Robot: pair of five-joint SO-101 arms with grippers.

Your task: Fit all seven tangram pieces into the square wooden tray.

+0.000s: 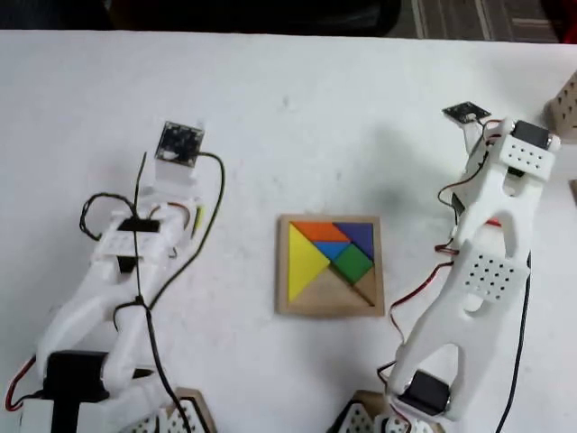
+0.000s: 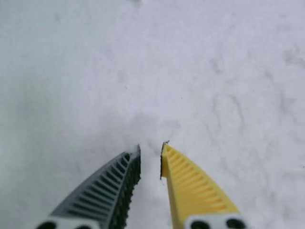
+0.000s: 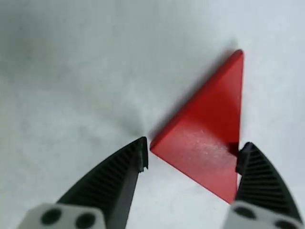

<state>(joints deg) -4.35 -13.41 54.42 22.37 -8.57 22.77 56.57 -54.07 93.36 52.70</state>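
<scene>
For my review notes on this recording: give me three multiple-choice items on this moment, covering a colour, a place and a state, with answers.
1. What colour is the largest coloured piece in the tray?
A) yellow B) white C) black

2. Where does the red triangle lie?
A) inside the tray B) on the table, between the fingers of the right tool C) stacked on another piece

3. How does the right tool stand?
A) open B) shut on nothing C) shut on a green piece

Answers:
1 A: the high view shows the yellow piece as the biggest.
2 B: the right wrist view shows it flat on the white table.
3 A: its fingers stand apart, one on each side of the triangle.
</scene>
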